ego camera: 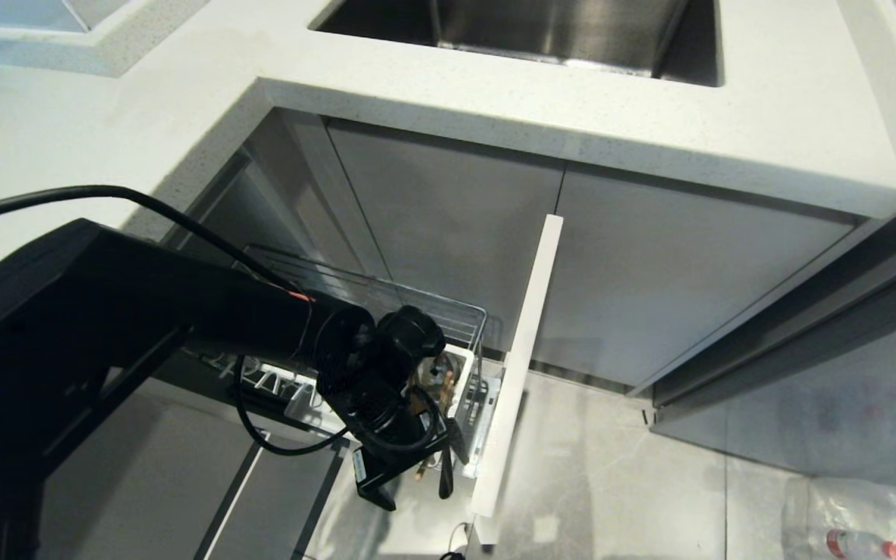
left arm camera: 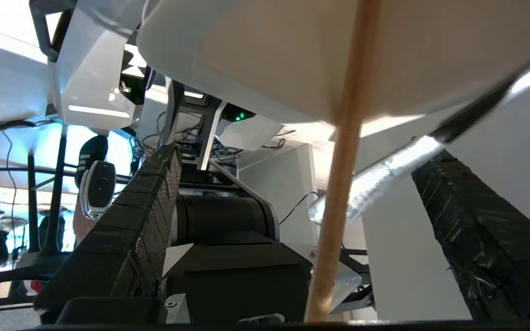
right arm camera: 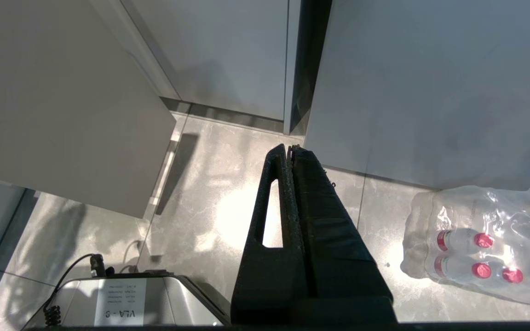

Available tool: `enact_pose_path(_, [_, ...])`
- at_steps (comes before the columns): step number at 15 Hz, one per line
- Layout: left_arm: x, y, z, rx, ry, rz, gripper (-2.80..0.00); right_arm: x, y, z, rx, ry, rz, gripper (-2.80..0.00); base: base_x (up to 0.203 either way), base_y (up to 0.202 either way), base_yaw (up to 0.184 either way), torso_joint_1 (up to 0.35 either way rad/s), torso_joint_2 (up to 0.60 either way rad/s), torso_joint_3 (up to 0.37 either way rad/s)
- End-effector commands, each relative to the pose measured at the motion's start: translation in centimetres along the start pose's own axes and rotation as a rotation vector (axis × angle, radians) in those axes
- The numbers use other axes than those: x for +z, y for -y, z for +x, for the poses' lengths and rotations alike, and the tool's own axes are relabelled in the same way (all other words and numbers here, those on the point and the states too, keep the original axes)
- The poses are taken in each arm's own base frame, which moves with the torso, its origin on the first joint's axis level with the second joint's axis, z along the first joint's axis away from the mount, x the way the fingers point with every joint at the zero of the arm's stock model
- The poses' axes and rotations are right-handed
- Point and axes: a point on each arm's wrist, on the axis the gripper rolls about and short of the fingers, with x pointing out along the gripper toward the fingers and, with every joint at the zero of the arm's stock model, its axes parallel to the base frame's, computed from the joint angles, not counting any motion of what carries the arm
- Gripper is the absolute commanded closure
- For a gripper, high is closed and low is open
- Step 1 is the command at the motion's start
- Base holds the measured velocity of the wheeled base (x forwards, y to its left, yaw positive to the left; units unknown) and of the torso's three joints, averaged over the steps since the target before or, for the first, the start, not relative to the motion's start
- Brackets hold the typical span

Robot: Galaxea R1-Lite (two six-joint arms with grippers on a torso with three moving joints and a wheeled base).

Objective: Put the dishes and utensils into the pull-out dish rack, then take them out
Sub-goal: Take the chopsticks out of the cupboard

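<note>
With your left claw [ego camera: 425, 467] spread at lower centre, close it on the chopstick [left arm camera: 338, 184] and spoon [left arm camera: 380, 184] between its fingers, both standing in the rack's [ego camera: 448, 319] white cutlery box [ego camera: 460, 389]. Right of it: pale drawer front [ego camera: 522, 358], grey floor [ego camera: 611, 459]. Your right claw [right arm camera: 291, 151] hangs pressed together.

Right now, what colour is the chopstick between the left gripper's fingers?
Light brown wood; the chopstick shows best in the left wrist view.
</note>
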Motion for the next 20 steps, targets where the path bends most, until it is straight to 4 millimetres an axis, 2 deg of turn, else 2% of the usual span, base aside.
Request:
enact_pose_path(1, [0.0,0.0,0.0,0.003,-0.004,-0.005,-2.8,0.0,0.0,0.0,-0.001,-0.003,0.0,0.0,0.0,0.0,0.0,0.0,0.0,0.0])
enact_pose_path(2, [0.0,0.0,0.0,0.003,-0.004,-0.005,-2.8,0.0,0.0,0.0,-0.001,-0.002,0.0,0.0,0.0,0.0,0.0,0.0,0.0,0.0])
enact_pose_path(3, [0.0,0.0,0.1,0.005,-0.004,-0.01,0.0,0.0,0.0,0.0,-0.001,-0.002,0.0,0.0,0.0,0.0,0.0,0.0,0.0,0.0])
enact_pose_path(14, [-0.2,0.1,-0.4,-0.004,0.0,-0.005,0.0,0.0,0.0,0.0,0.0,-0.002,0.0,0.0,0.0,0.0,0.0,0.0,0.0,0.0])
enact_pose_path(20, [-1.3,0.1,-5.4,-0.107,0.075,0.002,0.0,0.0,0.0,0.0,0.0,-0.002,0.0,0.0,0.0,0.0,0.0,0.0,0.0,0.0])
